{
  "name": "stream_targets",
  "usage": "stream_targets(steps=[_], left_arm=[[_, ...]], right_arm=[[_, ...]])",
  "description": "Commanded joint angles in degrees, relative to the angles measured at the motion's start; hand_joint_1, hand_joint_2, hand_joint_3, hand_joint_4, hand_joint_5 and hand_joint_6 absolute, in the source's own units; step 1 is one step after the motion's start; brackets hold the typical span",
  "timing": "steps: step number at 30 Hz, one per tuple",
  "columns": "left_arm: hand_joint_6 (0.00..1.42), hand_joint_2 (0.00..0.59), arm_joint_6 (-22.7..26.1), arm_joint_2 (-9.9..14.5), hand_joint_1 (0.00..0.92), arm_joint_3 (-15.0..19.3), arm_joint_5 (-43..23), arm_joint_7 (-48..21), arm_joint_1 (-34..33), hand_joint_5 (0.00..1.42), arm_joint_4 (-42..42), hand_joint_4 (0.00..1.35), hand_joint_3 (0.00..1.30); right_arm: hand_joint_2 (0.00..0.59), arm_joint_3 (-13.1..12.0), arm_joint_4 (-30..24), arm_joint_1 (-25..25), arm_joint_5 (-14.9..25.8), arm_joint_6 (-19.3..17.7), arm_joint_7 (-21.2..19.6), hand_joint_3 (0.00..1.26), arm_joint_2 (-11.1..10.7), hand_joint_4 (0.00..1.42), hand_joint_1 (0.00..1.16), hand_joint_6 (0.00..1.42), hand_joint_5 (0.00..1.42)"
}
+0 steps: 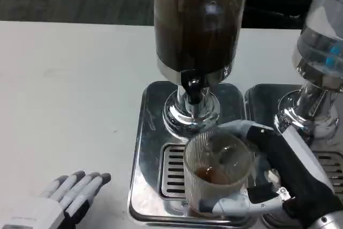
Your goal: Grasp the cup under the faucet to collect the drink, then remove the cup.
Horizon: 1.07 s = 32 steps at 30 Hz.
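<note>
We see the right hand [268,175] wrapped around the cup [217,172], one finger curving behind its far rim and another lying across its near lower side, so the cup is held between them. The cup is clear and ribbed, standing upright with its long axis vertical and its mouth facing up, a little brown drink pooled at its bottom. It sits over the slotted drip grate [172,171] of the steel tray [143,148], just in front of and below the black faucet [193,88] of the dark drink dispenser [198,25]. Our left hand [64,199] hovers just over the white tabletop [69,89] at lower left, fingers loosely apart and holding nothing, well apart from the tray. A second dispenser [321,52] stands at right on its own tray. Dark floor lies beyond the tabletop.
</note>
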Motion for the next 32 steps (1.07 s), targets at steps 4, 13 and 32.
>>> stream_targets(steps=[4,13,32], left_arm=[[0.00,0.130,0.70,-0.22,0.000,2.08,0.39,3.05,4.60,0.00,-2.98,0.00,0.00],[0.00,0.133,1.02,-1.70,0.000,2.45,0.41,5.23,7.04,0.00,-4.30,0.00,0.00],[0.00,0.133,3.34,-3.85,0.000,1.03,0.95,5.39,5.74,0.00,-5.84,0.00,0.00]], right_arm=[[0.096,-1.76,-5.87,4.70,2.68,-3.36,1.26,0.83,-1.26,0.95,0.99,1.42,1.17],[0.097,-1.42,-10.35,9.68,-0.17,-4.80,-0.52,0.83,0.72,0.95,0.99,1.42,1.17],[0.097,-2.78,-9.18,9.54,1.77,-5.35,0.50,0.84,1.00,0.96,0.99,1.42,1.18]])
